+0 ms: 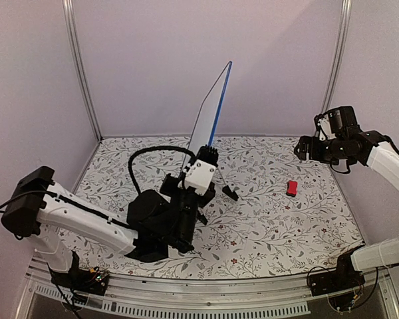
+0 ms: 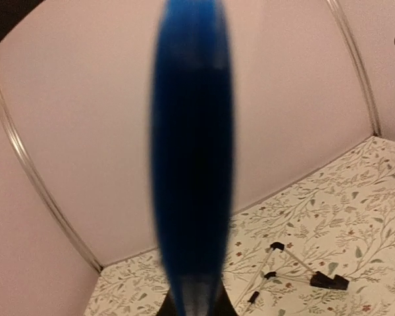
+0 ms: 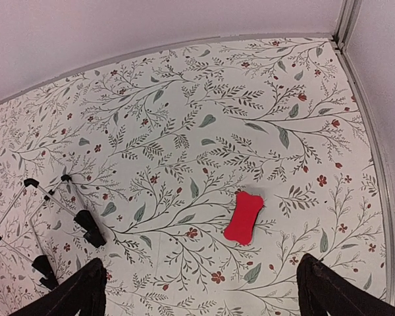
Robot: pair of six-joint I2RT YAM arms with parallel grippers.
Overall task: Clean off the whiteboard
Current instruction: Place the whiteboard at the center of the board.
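The white and black left arm (image 1: 86,216) reaches in high over the counter (image 1: 272,226), a flat top with a pattern of leaves and little red flowers. The left pincer (image 1: 209,155) is held about level. It is clenched on the bottom edge of the whiteboard (image 1: 211,109), a thin white board with a dark-blue frame. The whiteboard stands up in the air, off the counter, and its top leans to the right. In the left wrist view its blue edge fills the middle as a blurry stripe. I cannot tell if anything is written on the white side.

Below the left pincer, a thin wire stand with black feet (image 1: 227,191) lies flat on the counter. Farther right, well apart from it, lies a small red block (image 1: 292,188) with a pinched-in middle.

The right pincer (image 3: 201,263) hangs high over the right side of the counter and looks down on the red block. Its two black fingers (image 3: 76,296) are spread wide and hold nothing. Behind everything is a plain pale wall (image 1: 153,60).
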